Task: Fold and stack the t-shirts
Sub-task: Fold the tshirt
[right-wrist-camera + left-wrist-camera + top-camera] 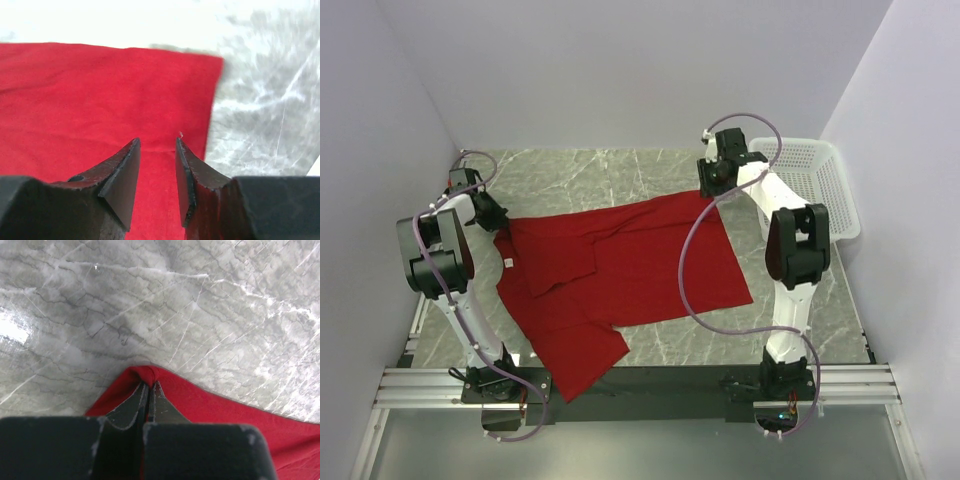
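The t-shirt, deep red, lies spread across the middle of the table. One layer is folded over on its left half, and one part extends to the near edge.

The left gripper is at the t-shirt's far left corner. Its jaws are closed on a raised peak of the red cloth.

The right gripper is over the t-shirt's far right corner. Its jaws stand apart with nothing between them and red cloth below.

A white mesh basket occupies the table's far right corner, apart from the t-shirt.
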Motion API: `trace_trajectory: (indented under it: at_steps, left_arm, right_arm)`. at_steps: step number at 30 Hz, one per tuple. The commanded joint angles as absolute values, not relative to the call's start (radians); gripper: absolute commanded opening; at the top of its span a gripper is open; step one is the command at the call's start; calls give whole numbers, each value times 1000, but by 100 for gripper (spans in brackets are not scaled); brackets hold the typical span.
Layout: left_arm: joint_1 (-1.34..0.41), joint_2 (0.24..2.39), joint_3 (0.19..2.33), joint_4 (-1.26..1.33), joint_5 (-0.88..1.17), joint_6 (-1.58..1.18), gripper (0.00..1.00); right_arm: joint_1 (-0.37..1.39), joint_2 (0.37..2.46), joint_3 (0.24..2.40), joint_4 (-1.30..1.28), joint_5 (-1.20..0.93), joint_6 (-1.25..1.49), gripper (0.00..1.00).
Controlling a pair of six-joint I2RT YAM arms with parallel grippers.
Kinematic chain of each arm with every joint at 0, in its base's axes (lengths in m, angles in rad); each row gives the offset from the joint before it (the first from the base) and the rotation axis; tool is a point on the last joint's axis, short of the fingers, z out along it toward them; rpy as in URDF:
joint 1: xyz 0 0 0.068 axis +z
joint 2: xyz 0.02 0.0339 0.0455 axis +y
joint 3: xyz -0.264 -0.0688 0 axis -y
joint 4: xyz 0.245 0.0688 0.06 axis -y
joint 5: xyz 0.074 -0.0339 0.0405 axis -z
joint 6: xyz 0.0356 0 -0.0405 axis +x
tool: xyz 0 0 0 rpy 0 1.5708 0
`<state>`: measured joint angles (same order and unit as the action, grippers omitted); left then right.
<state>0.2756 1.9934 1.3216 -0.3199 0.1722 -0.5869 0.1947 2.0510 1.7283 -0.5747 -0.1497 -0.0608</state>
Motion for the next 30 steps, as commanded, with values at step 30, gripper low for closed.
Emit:
trace_trajectory:
  at_steps: [30]
  left_arm:
    - [284,2011,1361,-314,195,-566,1]
  right_arm:
    - [146,2175,1744,-673,-67,21,43]
